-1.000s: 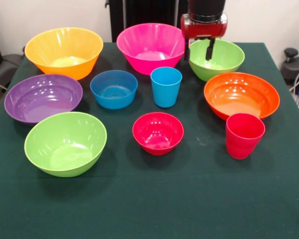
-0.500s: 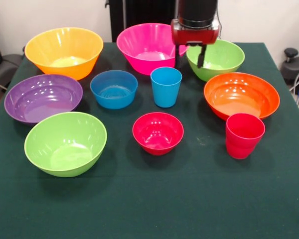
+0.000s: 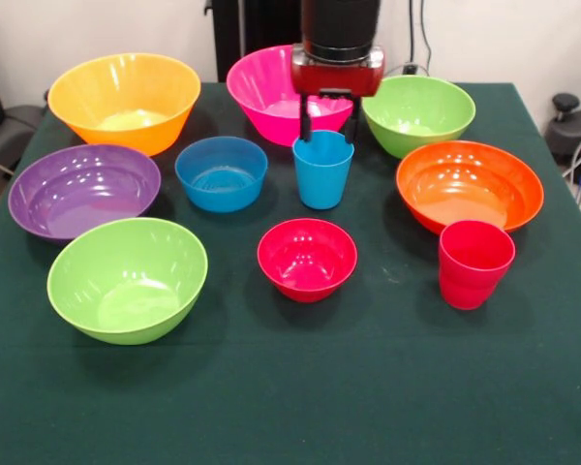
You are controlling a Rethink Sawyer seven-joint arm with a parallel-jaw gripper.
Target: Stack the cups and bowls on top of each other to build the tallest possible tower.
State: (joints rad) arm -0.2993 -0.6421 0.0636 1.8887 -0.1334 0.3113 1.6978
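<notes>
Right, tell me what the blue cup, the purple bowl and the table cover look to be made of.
Blue cup: seemingly hard plastic with a smooth, slightly glossy finish; its wall shows soft highlights.
Purple bowl: likely the same glossy plastic, perhaps slightly translucent; bright reflections sit inside it.
Table cover: apparently dark green cloth, matte, with no shine; the weave cannot be made out.

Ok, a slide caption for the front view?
Open gripper poised above the blue cup, bowls unstacked around it.

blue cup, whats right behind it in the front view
Behind the blue cup stands the pink bowl, with the open tool hanging over the cup's far rim. The tool and arm cover part of the bowl's right side.
</notes>
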